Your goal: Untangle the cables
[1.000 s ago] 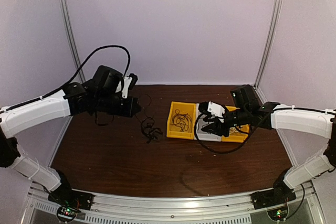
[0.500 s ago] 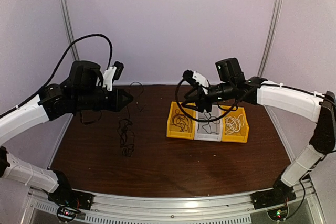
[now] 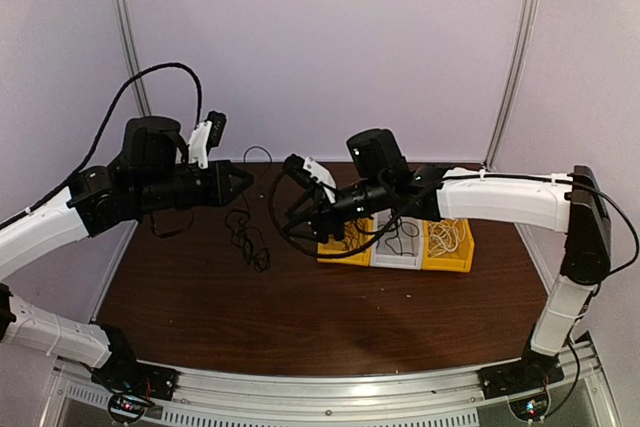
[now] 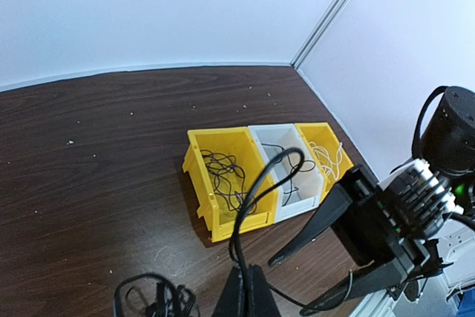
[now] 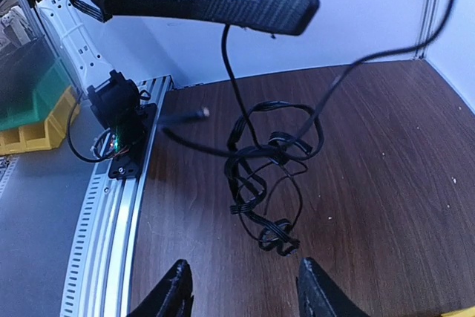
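- The untangling is happening in mid-air. The left gripper (image 3: 238, 183) is clenching one strand of the black cable tangle (image 5: 260, 155) and holding it up.
- The tangle is dangling below that gripper, over the left half of the surface (image 3: 330, 317) and well left of the bins. I cannot tell whether its lowest loops are touching the wood.
- The right gripper (image 5: 243, 269) is reaching in toward the tangle from the bin side. Its fingers are spread and nothing is lying between them.
- The step in hand looks like setting up a second grasp, so that the two arms can draw the strands apart.
- The next move probably calls for the right gripper to close on a single loop or on the loose plug end (image 5: 199, 113) sticking out to the side. Closing on the dense middle would likely tighten the knot. After that it would be pulling away from the left gripper.
- Three bins are sitting in a row on the right of the surface:
  - the near yellow bin (image 4: 202, 194) is holding thin black cables;
  - the grey bin (image 4: 276, 130) is holding a few dark strands;
  - the far yellow bin (image 4: 315, 130) is holding a white cable (image 4: 332, 162).
- A thick black lead (image 3: 274, 212), apparently the arm's own, is looping beside the right wrist between the tangle and the bins. It could be snagging a strand as the gripper goes in.
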You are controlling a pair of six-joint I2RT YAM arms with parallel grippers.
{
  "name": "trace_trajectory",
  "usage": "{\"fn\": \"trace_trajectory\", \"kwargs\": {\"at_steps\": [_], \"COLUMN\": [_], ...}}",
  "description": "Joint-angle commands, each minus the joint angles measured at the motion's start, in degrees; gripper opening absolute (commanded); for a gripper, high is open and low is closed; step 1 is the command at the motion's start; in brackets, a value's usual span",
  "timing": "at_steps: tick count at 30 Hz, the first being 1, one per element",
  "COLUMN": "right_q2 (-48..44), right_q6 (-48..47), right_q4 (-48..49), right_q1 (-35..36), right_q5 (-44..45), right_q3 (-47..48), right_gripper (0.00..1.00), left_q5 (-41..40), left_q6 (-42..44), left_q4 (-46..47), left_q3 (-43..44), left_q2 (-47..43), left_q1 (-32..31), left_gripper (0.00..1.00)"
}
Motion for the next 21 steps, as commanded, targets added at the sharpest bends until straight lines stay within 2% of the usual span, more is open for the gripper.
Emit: {"fn": "trace_trajectory", "kwargs": {"at_steps": [1,9,13,16,19,21], "right_q2": [2.60,9.72,12.62,14.58,15.63,15.90], "right_q6": [2.35,7.93,9.78,9.67,9.53,9.85], "right_q4": [3.41,5.90,5.72,5.68,6.82,8.68], "right_q1": [1.98,4.21,5.03,5.08,5.04,5.11], "right_q5": [0.46,-1.91,2.30,5.22,4.97,4.32], "right_q3": [5.91,14.28,16.58,16.12,13.06,10.39], "right_gripper": [0.51,0.54,0.53,0.42,0.18,0.11], "left_q5": [1.60,4.01,3.56,3.67,3.14,2.74], "left_q6": [-1.66,-3.54,-4.77,-5.46,-5.02,-4.41], "left_q4": [4.43,8.04,8.79,9.22,8.97,7.75], "left_q3": [2.52,2.37,2.76,3.40,4.60,6.07], "left_q2": [0.36,0.80,0.12,-0.83,-1.83,-2.14], "left_q1": [-0.50,-1.43,-1.72,-1.78,-1.82,-1.82], "left_gripper": [0.00,0.00,0.00,0.00,0.00,0.00]}}
